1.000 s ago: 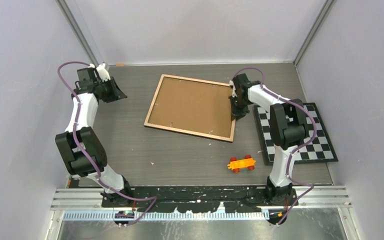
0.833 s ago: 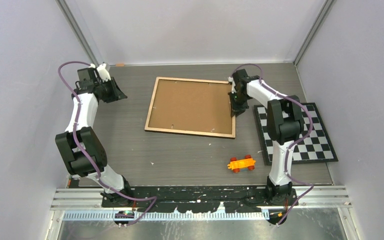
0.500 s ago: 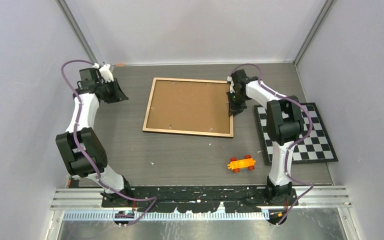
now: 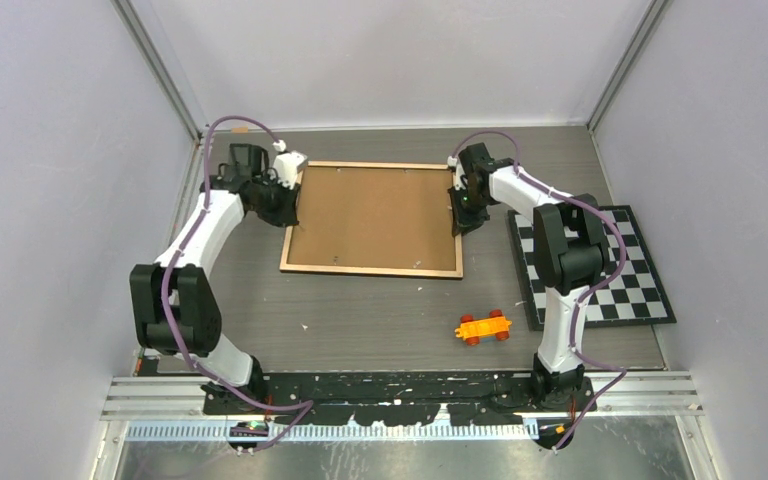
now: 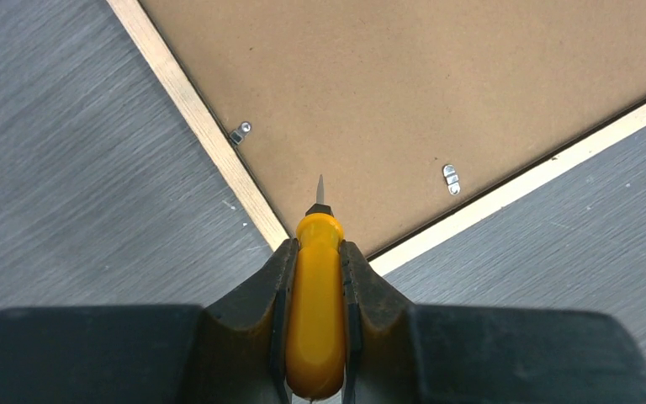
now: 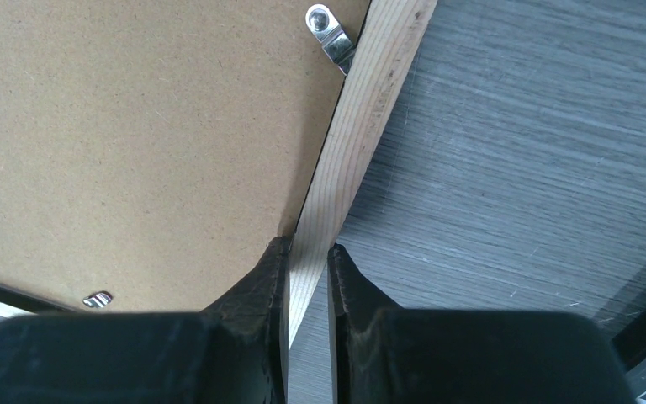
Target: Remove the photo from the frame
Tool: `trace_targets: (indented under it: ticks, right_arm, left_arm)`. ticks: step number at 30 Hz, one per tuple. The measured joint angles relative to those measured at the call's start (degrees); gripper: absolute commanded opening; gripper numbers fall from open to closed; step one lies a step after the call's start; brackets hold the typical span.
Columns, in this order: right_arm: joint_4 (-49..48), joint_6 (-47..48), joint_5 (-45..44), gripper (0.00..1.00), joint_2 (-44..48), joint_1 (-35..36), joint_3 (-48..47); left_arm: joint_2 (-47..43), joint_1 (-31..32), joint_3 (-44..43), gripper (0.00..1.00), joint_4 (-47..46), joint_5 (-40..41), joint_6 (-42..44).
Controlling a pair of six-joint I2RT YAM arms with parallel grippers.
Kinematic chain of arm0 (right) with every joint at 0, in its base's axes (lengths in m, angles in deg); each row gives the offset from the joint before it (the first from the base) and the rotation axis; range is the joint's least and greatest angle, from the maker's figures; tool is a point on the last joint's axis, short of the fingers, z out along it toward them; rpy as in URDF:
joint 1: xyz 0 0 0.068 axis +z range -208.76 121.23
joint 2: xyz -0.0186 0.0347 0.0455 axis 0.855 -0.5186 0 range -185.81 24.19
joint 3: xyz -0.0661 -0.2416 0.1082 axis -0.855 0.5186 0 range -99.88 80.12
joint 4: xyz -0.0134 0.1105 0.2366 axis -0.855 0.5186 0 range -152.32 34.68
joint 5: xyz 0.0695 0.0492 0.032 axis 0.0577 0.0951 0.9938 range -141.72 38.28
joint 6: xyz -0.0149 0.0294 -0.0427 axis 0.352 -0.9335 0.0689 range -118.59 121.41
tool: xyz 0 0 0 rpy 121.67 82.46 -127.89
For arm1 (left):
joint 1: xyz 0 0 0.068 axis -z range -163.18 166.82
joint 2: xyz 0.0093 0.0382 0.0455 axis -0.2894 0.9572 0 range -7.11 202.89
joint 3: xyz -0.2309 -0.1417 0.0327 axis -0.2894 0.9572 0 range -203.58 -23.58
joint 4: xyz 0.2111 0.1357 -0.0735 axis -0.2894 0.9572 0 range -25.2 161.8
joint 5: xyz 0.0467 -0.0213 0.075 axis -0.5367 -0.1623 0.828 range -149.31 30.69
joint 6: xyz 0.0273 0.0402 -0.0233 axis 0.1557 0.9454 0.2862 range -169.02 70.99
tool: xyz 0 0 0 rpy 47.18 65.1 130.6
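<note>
The frame (image 4: pixel 370 215) lies face down on the table, its brown back board up inside a light wooden rim (image 6: pixel 362 109). The photo is hidden beneath that board. My right gripper (image 4: pixel 460 213) is shut on the frame's right rim, one finger on each side of the wood (image 6: pixel 307 248). My left gripper (image 4: pixel 282 195) hovers at the frame's near left corner, shut on a yellow-handled screwdriver (image 5: pixel 318 311). The tool's thin tip (image 5: pixel 320 185) points over the back board (image 5: pixel 437 84). Small metal clips (image 5: pixel 240 132) (image 5: pixel 450 178) (image 6: pixel 330 34) sit along the rim.
A black-and-white checkerboard mat (image 4: pixel 600 265) lies at the right, behind the right arm. An orange toy car (image 4: pixel 483 327) stands on the table in front of the frame. Walls close the table in at the left, back and right.
The right gripper has turned the frame from tilted to square and drawn it slightly left. The left arm has swung right from the far left to the frame's near left corner.
</note>
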Motion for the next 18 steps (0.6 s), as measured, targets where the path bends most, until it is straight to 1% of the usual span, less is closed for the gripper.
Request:
trace_targets:
  ticks: [4, 10, 18]
  right_arm:
    - [0.0, -0.2, 0.0, 0.01, 0.0, 0.0, 0.0]
    - [0.0, -0.3, 0.0, 0.01, 0.0, 0.0, 0.0]
    - [0.4, -0.5, 0.2, 0.02, -0.3, 0.0, -0.4]
  left_arm:
    - [0.4, 2.7, -0.3, 0.0, -0.2, 3.2, 2.3]
    - [4.2, 5.5, -1.7, 0.0, -1.9, 8.5, 5.7]
    - [9.4, 6.1, -4.5, 0.0, -3.9, 12.9, 7.5]
